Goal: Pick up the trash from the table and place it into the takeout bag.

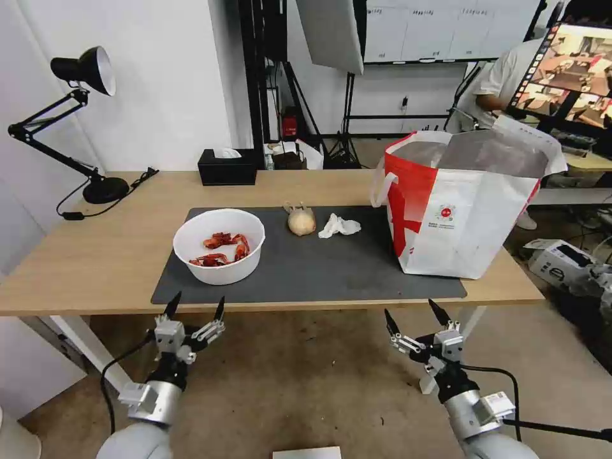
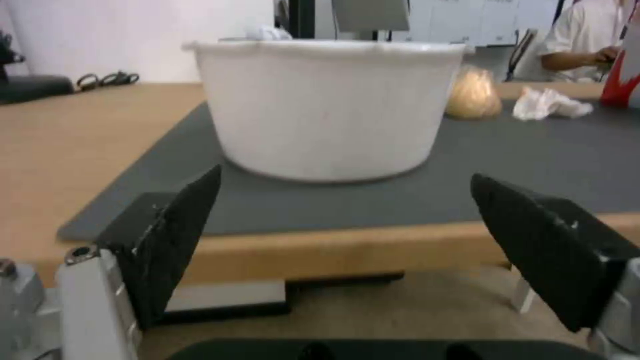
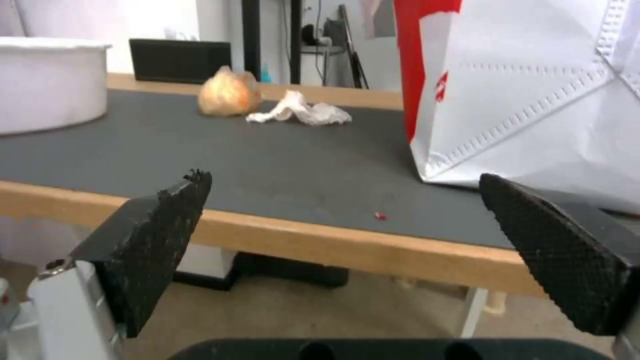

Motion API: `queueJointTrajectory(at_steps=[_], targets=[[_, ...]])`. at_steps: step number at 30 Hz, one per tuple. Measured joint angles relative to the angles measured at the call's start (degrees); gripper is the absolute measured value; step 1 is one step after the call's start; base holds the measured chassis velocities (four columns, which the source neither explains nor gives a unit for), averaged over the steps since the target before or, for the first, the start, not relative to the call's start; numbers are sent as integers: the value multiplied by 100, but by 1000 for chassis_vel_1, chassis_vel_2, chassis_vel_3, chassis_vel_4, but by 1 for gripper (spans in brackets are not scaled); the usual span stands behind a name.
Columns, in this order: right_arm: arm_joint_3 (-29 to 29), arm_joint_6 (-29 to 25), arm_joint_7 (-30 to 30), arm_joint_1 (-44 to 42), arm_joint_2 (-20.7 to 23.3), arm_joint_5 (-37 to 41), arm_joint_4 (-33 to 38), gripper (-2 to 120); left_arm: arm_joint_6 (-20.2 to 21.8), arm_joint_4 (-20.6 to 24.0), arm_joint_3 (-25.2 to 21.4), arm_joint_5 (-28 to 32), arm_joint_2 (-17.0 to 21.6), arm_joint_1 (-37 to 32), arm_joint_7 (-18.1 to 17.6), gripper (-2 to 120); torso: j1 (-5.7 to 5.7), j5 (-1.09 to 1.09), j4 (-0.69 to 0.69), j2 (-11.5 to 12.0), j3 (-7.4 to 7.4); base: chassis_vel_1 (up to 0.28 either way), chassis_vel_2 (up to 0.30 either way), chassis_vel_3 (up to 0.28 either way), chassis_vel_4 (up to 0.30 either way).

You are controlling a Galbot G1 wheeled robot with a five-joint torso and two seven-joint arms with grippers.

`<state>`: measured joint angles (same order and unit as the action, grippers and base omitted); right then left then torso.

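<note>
Lab/studio: softbox point(image 1: 331, 32), light stands point(image 1: 347, 121), whiteboard point(image 1: 446, 29), monitor point(image 1: 570, 70), desk lamp point(image 1: 86, 70).

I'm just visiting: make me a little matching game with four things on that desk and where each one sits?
Things:
1. bowl
2. takeout bag
3. tissue box
4. crumpled tissue

Places:
A. back of the bare wood, off the mat
B. mat's left part
C. mat's right end
D. mat's middle, beside the beige bundle

Pairs: 1-B, 2-C, 3-A, 4-D
</note>
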<state>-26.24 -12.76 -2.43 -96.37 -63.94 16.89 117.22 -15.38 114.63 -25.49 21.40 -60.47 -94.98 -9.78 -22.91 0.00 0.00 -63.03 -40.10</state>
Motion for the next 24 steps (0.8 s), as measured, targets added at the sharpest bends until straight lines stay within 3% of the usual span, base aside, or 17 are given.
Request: queueJointTrajectory(at_steps=[24], targets=[[120, 78, -16, 124, 124, 0, -73, 100, -24, -125, -9, 113, -12, 70, 109, 100, 0, 0, 0, 0, -1, 0, 0, 0, 0]])
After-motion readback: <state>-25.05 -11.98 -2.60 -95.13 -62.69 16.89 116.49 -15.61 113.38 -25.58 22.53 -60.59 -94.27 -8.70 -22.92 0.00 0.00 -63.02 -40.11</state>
